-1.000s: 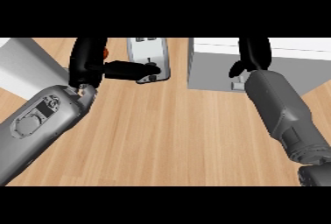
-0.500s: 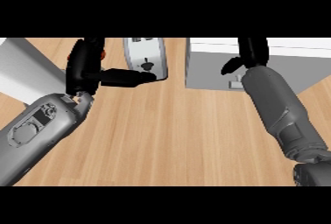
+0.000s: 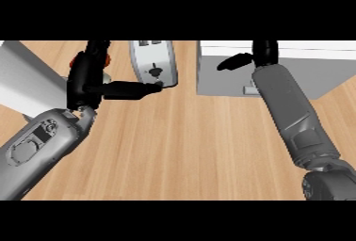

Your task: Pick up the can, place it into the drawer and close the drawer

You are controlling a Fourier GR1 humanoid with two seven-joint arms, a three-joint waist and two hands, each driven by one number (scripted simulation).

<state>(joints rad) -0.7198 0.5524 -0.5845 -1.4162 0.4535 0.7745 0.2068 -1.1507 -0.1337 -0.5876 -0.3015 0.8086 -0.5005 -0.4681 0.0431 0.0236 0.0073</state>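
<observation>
The scene is seen from head height, steeply downward and close, onto the wooden counter (image 3: 181, 141); forearms are framed from below.

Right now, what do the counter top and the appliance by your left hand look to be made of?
Counter top: light wood, matte, judging by its plank lines and grain. Appliance, probably a toaster: brushed silver metal, with soft sheen and dark knobs, beside the left hand.
</observation>
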